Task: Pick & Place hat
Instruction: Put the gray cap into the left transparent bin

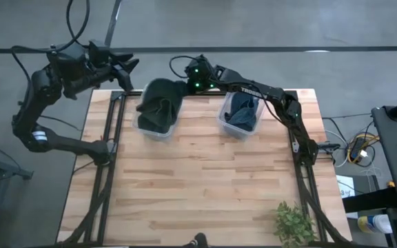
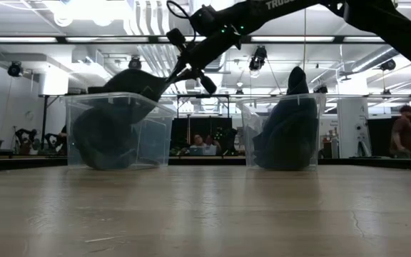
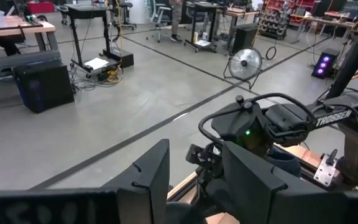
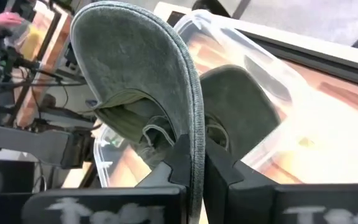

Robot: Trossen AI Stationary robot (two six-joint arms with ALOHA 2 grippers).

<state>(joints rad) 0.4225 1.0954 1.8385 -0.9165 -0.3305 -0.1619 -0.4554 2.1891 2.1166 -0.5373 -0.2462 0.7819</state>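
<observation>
A dark grey-green hat (image 1: 158, 103) sits over the left clear bin (image 1: 143, 127) at the table's far edge. In the low view its brim (image 2: 138, 80) rises above the bin's rim (image 2: 120, 100). My right gripper (image 1: 183, 86) reaches in from the bin's far right side and is shut on this hat. More dark cloth (image 4: 241, 106) lies inside the bin. The right clear bin (image 1: 222, 124) holds a dark blue hat (image 1: 243, 110). My left gripper (image 1: 126, 69) hangs open beyond the table's far left corner, touching nothing. My right gripper (image 4: 196, 155) pinches the hat's brim at its stitched edge (image 4: 194, 118) between its two fingers (image 4: 180, 155). The fingers come slanting down from the far right side, across the brim's edge. The brim stands tilted up over the bin's rim, and the hat's lower part reaches down into the bin.
Both bins stand side by side along the table's far edge, with bare wooden tabletop (image 1: 205, 186) on the near side. A small green plant (image 1: 295, 224) sits at the near right corner. People and workshop equipment show in the room beyond.
</observation>
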